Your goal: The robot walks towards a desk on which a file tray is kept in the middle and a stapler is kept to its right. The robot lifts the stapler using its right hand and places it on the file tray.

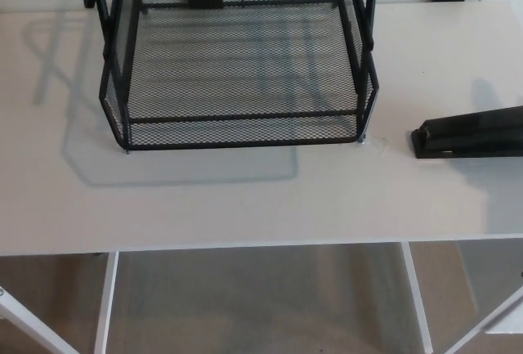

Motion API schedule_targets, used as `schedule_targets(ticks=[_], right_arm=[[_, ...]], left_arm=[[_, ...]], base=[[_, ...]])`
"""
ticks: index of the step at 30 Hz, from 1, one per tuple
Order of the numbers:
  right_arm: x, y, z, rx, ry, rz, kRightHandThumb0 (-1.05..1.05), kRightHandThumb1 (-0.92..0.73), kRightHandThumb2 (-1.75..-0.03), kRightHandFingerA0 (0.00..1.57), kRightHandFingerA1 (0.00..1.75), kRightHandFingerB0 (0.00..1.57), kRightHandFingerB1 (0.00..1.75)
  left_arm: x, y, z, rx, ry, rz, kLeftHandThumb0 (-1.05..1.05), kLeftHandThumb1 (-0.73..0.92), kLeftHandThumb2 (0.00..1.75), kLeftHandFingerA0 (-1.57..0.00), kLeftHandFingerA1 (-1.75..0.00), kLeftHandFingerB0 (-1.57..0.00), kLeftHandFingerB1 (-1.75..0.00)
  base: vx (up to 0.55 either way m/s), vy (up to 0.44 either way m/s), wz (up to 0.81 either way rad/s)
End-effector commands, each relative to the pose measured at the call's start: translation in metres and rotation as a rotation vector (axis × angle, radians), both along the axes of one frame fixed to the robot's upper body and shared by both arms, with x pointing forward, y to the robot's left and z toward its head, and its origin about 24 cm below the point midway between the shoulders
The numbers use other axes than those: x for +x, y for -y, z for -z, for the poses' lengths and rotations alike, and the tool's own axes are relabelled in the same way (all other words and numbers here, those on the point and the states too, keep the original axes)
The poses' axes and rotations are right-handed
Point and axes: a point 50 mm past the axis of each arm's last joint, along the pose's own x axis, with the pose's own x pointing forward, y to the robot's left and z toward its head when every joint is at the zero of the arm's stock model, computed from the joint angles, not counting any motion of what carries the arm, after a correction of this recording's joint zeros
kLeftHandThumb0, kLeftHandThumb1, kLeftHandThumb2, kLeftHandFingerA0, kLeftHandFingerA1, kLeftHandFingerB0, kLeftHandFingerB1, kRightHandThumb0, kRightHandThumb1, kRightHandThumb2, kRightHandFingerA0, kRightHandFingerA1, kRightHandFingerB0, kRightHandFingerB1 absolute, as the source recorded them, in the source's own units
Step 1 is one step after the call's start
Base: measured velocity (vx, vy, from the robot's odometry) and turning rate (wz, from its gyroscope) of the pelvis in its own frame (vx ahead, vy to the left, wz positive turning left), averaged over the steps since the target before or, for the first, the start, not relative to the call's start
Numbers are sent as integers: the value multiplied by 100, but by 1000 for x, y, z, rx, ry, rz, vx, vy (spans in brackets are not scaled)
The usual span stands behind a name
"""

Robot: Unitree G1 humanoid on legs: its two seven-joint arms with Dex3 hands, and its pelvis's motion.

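**deskbot_fan:** Looking down on a pale desk (245,199), with a black mesh file tray (245,115) parked mid-desk toward the back. Black stapler (470,133) lying flat on the right side, well apart from the tray's near corner and running out past the frame edge. Nothing on the tray's lower mesh floor. Neither robot hand anywhere in shot, so can't tell released or clenched. Clearly not holding the stapler though, and nothing lifted yet.

**grip_nerd:** Yep, barely at the approach stage, judging by that. Probably a dense little lump for its size: rigid body, smooth dark shell, likely a bit slick. Not fragile. Hinged though, so some risk of flopping open if pinched by the top arm alone.

**deskbot_fan:** So grab where?

**grip_nerd:** Across the body, roughly mid-length, thumb on one long side and fingers on the other, clamping base and top arm together. Better not by the visible tip nearest the tray, probably off-balance and likely to droop. Far end cut off by the frame, so true middle only a guess. Then up over the tray's front wall and down gently, given a hard base on mesh and some chance of a skid.
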Motion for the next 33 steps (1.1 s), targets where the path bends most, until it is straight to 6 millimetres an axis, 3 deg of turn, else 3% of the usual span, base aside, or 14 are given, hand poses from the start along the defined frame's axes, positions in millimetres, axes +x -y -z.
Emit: schedule_targets(ticks=[1,3,14,15,16,17,18,21,22,23,29,30,31,33], right_arm=[[28,-53,-11,-239,-148,-232,-64,-37,-83,0,25,0,27],[37,-65,-6,-283,-191,-260,-62,-37,-79,2,18,4,28],[68,-96,34,-446,-384,-293,-57,-34,-78,0,13,5,34],[69,-98,38,-466,-407,-299,-67,-40,-55,0,18,7,29],[69,-99,41,-480,-418,-305,-61,-36,-79,0,10,6,32],[71,-102,45,-474,-432,-309,-63,-41,-53,0,20,9,29],[71,-106,53,-452,-445,-315,-58,-39,-55,0,22,11,29],[72,-112,62,-506,-468,-345,-61,-37,-77,0,9,7,35],[72,-113,64,-497,-477,-345,-64,-42,-54,0,21,8,31],[73,-115,65,-497,-486,-342,-61,-36,-79,0,13,6,37],[79,-121,66,-636,-502,-354,-63,-36,-81,0,17,4,35],[78,-119,66,-639,-492,-367,-66,-46,-55,0,33,7,31],[78,-118,66,-630,-490,-367,-60,-34,-80,0,23,3,34],[80,-118,69,-655,-542,-354,-71,-40,-80,0,7,4,21]], left_arm=[[1,-1,-2,11,19,28,-67,55,90,-40,-64,-10,-43],[1,-1,-2,4,23,19,-61,71,61,-48,-64,-17,-29],[5,4,1,6,9,48,-63,72,62,-40,-53,-16,-29],[5,4,1,0,14,39,-63,69,62,-39,-51,-16,-29],[5,5,2,1,9,38,-62,69,61,-40,-49,-16,-28],[5,5,2,3,8,42,-62,69,61,-40,-49,-16,-28],[5,5,3,4,1,50,-66,57,90,-33,-57,-10,-42],[6,7,3,3,1,59,-66,58,90,-32,-56,-9,-41],[7,7,3,-12,12,57,-64,58,90,-29,-56,-6,-41],[7,8,4,-17,13,36,-61,69,61,-41,-48,-16,-27],[10,9,4,-15,14,39,-61,69,61,-40,-51,-15,-27],[11,10,5,-18,15,43,-65,57,89,-32,-57,-9,-42],[12,11,5,-23,19,44,-60,70,61,-38,-51,-15,-27],[12,12,6,-34,31,39,-63,56,88,-33,-57,-10,-42]], base=[[0,0,0],[0,0,0],[0,0,0],[0,0,0],[0,0,0],[0,0,0],[0,0,0],[0,0,0],[0,0,0],[0,0,0],[0,0,0],[0,0,0],[0,0,0],[0,0,0]])
